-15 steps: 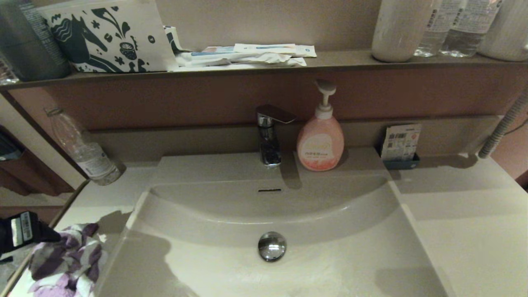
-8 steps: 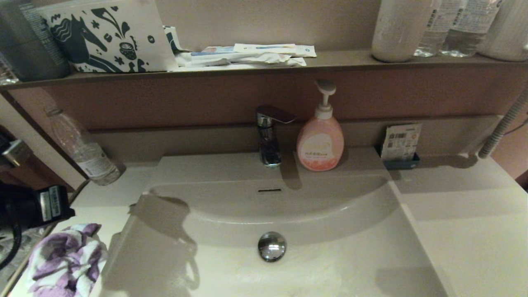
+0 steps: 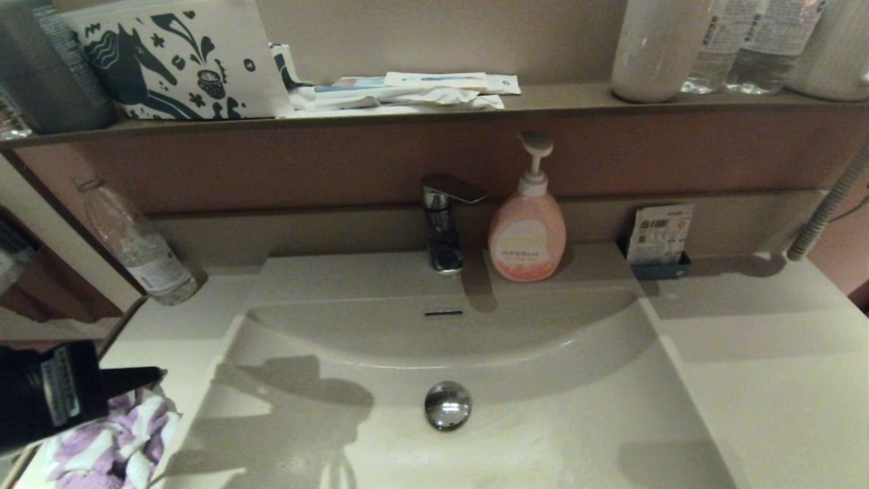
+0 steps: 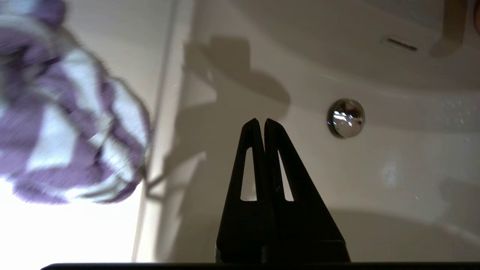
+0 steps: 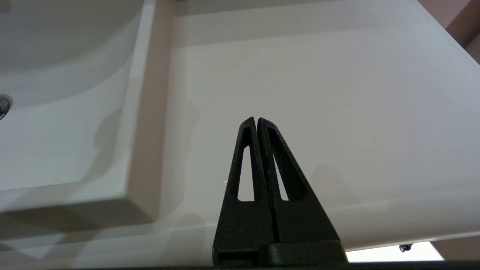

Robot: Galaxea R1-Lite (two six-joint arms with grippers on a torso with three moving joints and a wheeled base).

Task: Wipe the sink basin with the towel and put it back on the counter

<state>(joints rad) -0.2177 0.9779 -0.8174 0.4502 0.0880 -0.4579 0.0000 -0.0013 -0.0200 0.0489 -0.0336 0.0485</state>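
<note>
The left gripper (image 3: 153, 373) hangs above the near-left part of the counter (image 3: 760, 367), its two black fingers (image 4: 252, 157) pressed together with nothing between them. In the left wrist view the closed tips (image 4: 261, 122) point out over the sink basin (image 4: 375, 180), toward the chrome drain plug (image 4: 345, 117). The towel (image 3: 112, 445), a crumpled purple-and-white striped cloth, lies on the counter just left of the basin's edge, directly below and beside the gripper body. No part of the gripper touches the towel.

The sink basin (image 3: 543, 380) holds the drain plug (image 3: 447, 405) at its centre and a slot overflow (image 3: 443, 313) on the curved back wall. Behind the basin stand the chrome faucet (image 3: 445, 221) and, just to its right, a pink pump soap bottle (image 3: 527, 231). A clear plastic bottle (image 3: 139, 244) leans at the far-left corner of the counter.

The right gripper (image 5: 257, 122) is outside the head view. The right wrist view shows it parked above the right-hand counter (image 5: 318, 97), fingers together and empty, with the basin rim (image 5: 144, 123) to one side.
</note>
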